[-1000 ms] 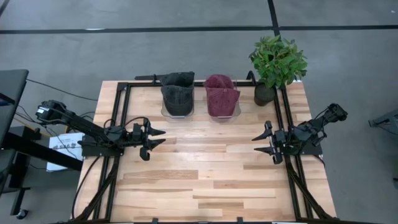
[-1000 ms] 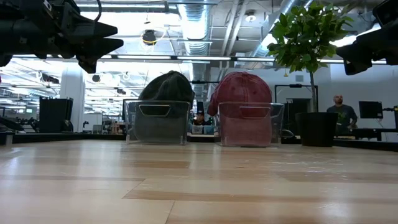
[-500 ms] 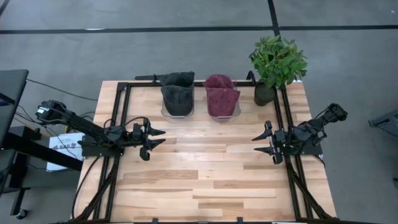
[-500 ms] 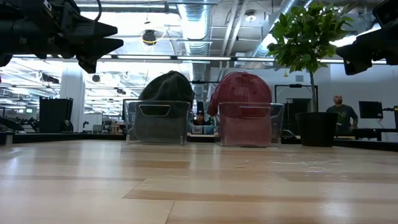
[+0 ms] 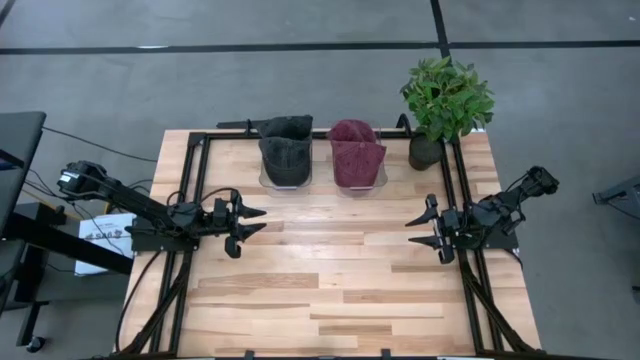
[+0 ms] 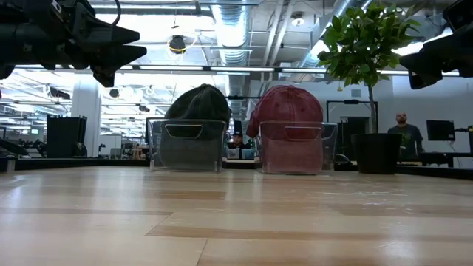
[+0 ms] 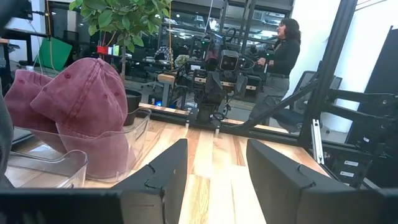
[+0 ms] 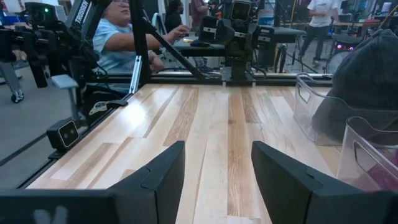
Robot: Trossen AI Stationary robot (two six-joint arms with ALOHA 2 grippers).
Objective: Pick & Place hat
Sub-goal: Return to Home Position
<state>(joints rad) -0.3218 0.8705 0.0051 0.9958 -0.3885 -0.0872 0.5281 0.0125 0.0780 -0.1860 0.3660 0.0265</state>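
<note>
A dark grey hat sits in a clear bin at the table's far side, and a maroon hat sits in a second clear bin to its right. My left gripper hovers open over the table's left part, fingers pointing right. My right gripper hovers open over the right part, fingers pointing left. Both are well nearer than the bins and above the table. The maroon hat shows in the left wrist view, the grey hat in the right wrist view.
A potted plant stands at the far right corner, next to the maroon hat's bin. A black frame rail runs along the table's sides and far edge. Bare wood lies between the grippers. People show beyond the table.
</note>
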